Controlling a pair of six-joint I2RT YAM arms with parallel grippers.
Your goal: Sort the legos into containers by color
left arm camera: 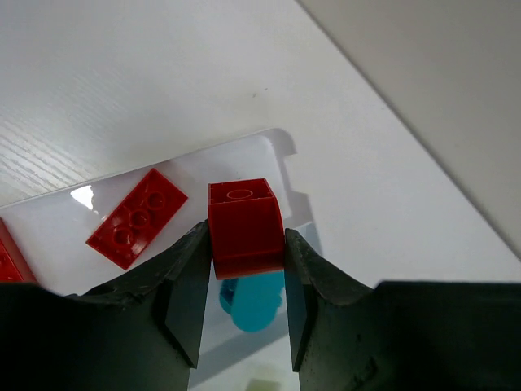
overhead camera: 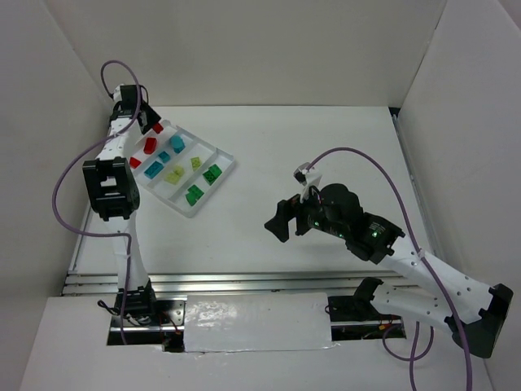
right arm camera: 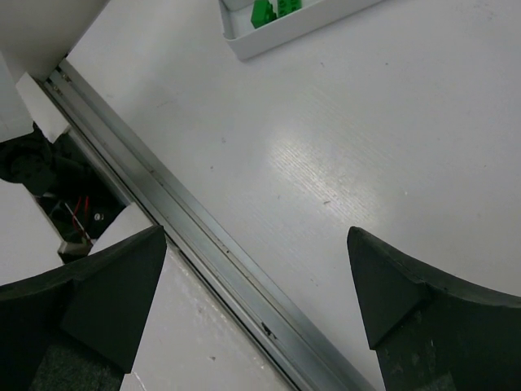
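From above, my left gripper (overhead camera: 148, 120) hangs over the far-left end of the tray (overhead camera: 225, 166), its load showing at the fingertips, with my right gripper (overhead camera: 281, 221) well apart. At the left wrist my fingers (left arm camera: 183, 285) pinch a red brick (left arm camera: 244, 224) by its smooth flat sides, a fair hold for something so light, stiff and slick; a red plate (left arm camera: 137, 218) lies left of them and a teal brick (left arm camera: 254, 303) sits half-hidden between them. My right fingers (right arm camera: 106, 285) stand wide and empty, with green bricks (right arm camera: 264, 12) cut off beyond them.
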